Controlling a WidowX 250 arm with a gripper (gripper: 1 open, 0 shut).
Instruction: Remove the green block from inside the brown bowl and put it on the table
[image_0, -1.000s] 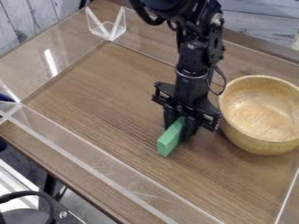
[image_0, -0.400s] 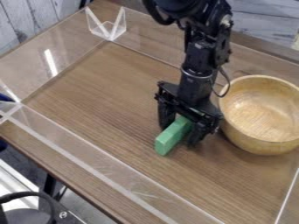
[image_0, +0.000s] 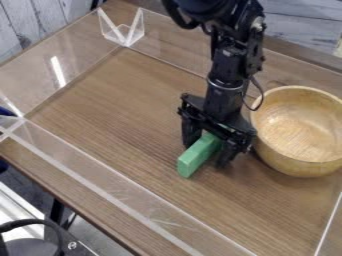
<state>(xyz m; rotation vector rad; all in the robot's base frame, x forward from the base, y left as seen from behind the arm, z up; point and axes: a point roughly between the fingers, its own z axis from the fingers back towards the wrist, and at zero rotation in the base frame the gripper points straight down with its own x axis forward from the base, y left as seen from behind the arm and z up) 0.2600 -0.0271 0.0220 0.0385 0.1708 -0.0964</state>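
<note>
The green block (image_0: 197, 158) lies flat on the table (image_0: 107, 110), just left of the brown bowl (image_0: 299, 130). My gripper (image_0: 214, 138) points straight down over the block's far end, its black fingers spread open on either side of it. Whether the fingers still touch the block I cannot tell. The bowl holds nothing and stands a short way to the right of the gripper.
Low clear acrylic walls (image_0: 80, 160) edge the tabletop on the front and left sides. A small clear bracket (image_0: 123, 28) stands at the far left corner. The black arm (image_0: 230, 40) rises behind the gripper.
The gripper's fingers have spread from shut on the green block to open. The block now rests on the table. The arm has shifted a little to the right.
</note>
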